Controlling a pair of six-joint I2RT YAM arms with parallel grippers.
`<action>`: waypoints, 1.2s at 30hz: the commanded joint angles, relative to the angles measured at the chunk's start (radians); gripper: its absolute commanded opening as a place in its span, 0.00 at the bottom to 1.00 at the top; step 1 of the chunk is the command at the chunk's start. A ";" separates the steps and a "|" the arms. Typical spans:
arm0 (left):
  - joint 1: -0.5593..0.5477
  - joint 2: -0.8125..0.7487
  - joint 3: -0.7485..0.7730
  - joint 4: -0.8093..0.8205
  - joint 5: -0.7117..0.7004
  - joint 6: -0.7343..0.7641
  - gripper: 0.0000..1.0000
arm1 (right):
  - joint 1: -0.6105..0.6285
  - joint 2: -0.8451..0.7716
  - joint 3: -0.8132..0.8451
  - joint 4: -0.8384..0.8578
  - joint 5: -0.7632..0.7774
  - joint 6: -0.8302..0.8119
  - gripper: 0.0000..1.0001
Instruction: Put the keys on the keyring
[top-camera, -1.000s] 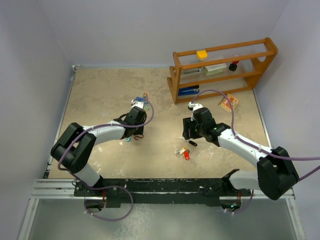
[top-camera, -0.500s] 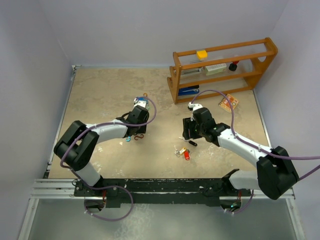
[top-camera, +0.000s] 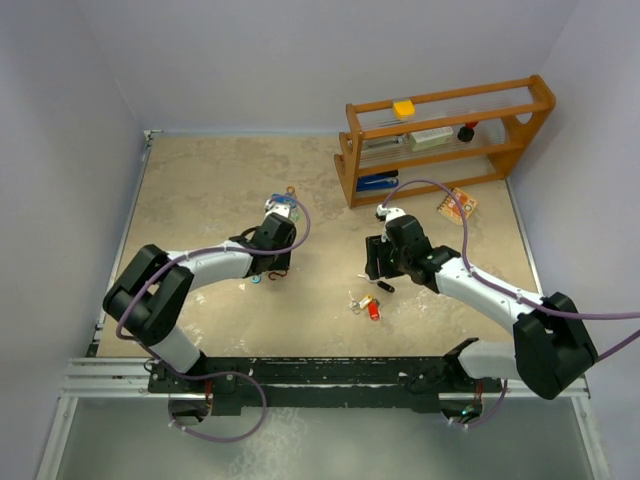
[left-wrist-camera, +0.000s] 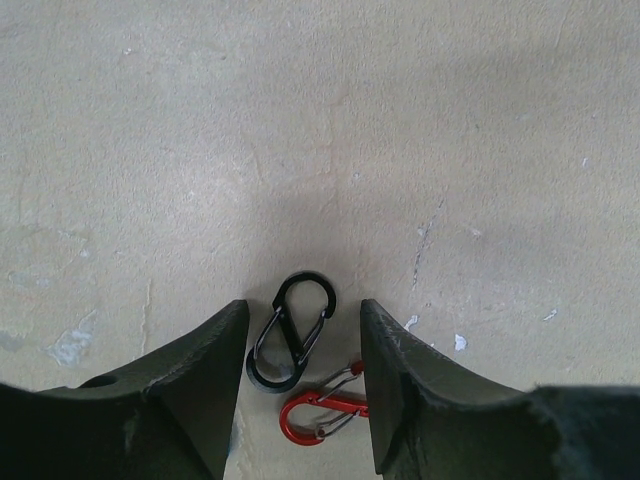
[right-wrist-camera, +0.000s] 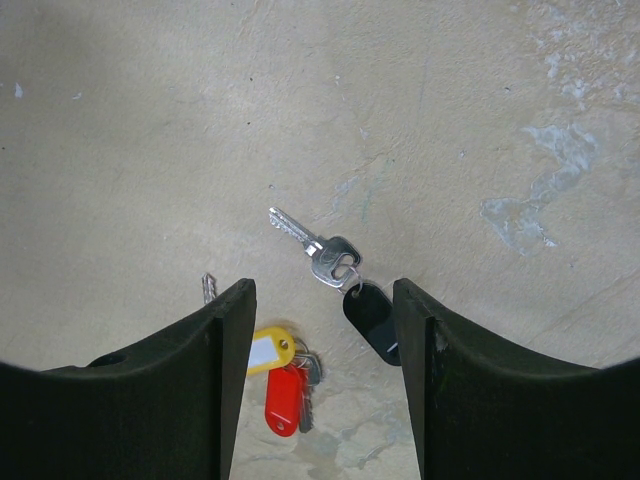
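Silver key (right-wrist-camera: 318, 247) with oval black tag (right-wrist-camera: 372, 312), perhaps plastic, lies on mottled table (right-wrist-camera: 450, 120).

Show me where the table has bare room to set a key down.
Widest bare patch: far-left corner of the table, left of the wooden rack. Crowded: the tagged keys near centre front, and the black clip and red clip at the left tool. A bare lane lies between those two clusters.

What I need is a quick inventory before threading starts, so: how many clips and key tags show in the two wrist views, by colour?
Black clip: 1
Red clip: 1
Black key tag: 1
Yellow key tag: 1
Red key tag: 1
Total: 5
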 joint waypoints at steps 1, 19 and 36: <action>-0.003 -0.034 -0.027 -0.030 0.002 -0.005 0.46 | 0.007 -0.015 0.002 0.024 -0.002 -0.003 0.60; -0.003 -0.017 -0.045 -0.014 0.012 -0.007 0.13 | 0.007 -0.006 0.000 0.027 -0.001 -0.003 0.60; -0.003 -0.038 -0.020 -0.010 0.008 -0.003 0.00 | 0.007 -0.003 -0.002 0.027 0.006 -0.007 0.60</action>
